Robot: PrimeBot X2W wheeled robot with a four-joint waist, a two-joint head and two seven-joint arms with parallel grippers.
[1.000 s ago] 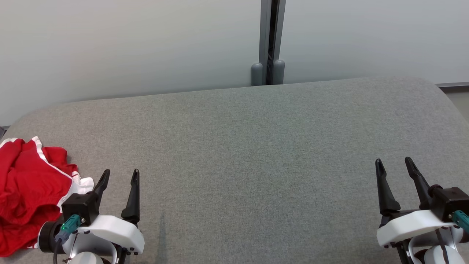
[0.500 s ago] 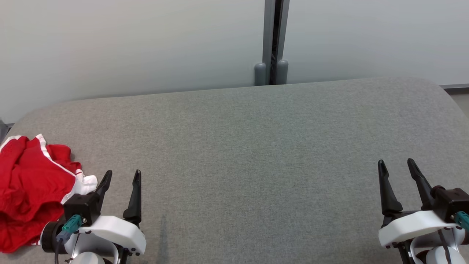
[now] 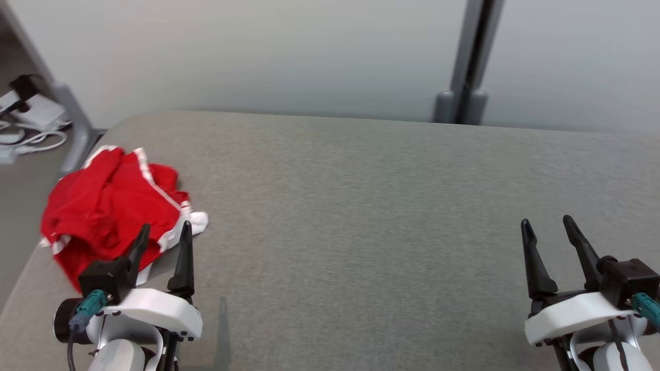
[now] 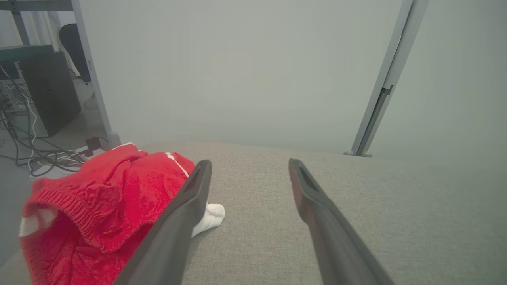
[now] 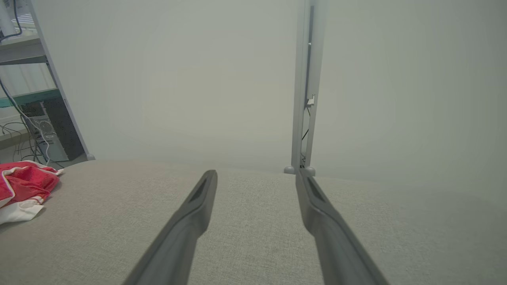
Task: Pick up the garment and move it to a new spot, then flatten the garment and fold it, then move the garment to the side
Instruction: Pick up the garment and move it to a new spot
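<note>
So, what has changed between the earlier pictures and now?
The head view has swung toward the robot's left: the camera turned, the red garment did not slide on the grey table. The left gripper now points at the garment's edge. Unchanged: both grippers open and empty, right gripper over bare table, garment crumpled.
</note>
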